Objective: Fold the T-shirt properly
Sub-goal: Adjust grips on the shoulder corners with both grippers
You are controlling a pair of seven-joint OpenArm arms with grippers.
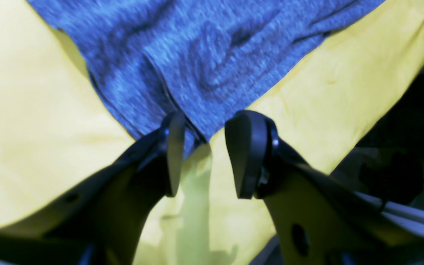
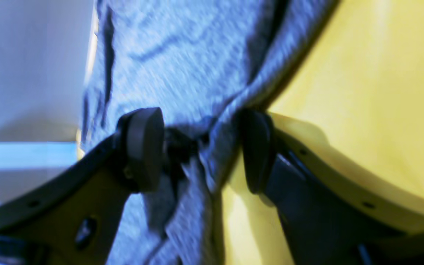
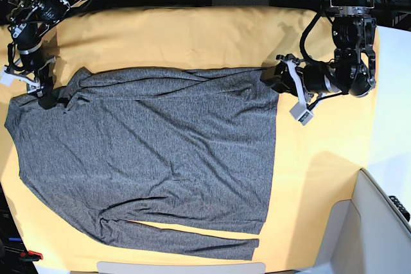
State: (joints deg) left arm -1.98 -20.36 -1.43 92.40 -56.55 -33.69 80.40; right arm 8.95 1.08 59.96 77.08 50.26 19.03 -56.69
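While the T-shirt (image 3: 148, 158) is spread flat on the yellow-orange cloth (image 3: 321, 178), its hem corner is met by the parted jaws of the left gripper (image 1: 206, 154), and bunched shoulder fabric is straddled by the right gripper (image 2: 201, 151), also parted.

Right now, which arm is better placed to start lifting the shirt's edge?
Right. The right gripper already has T-shirt fabric bunched between its open fingers; the left gripper only straddles a corner tip.
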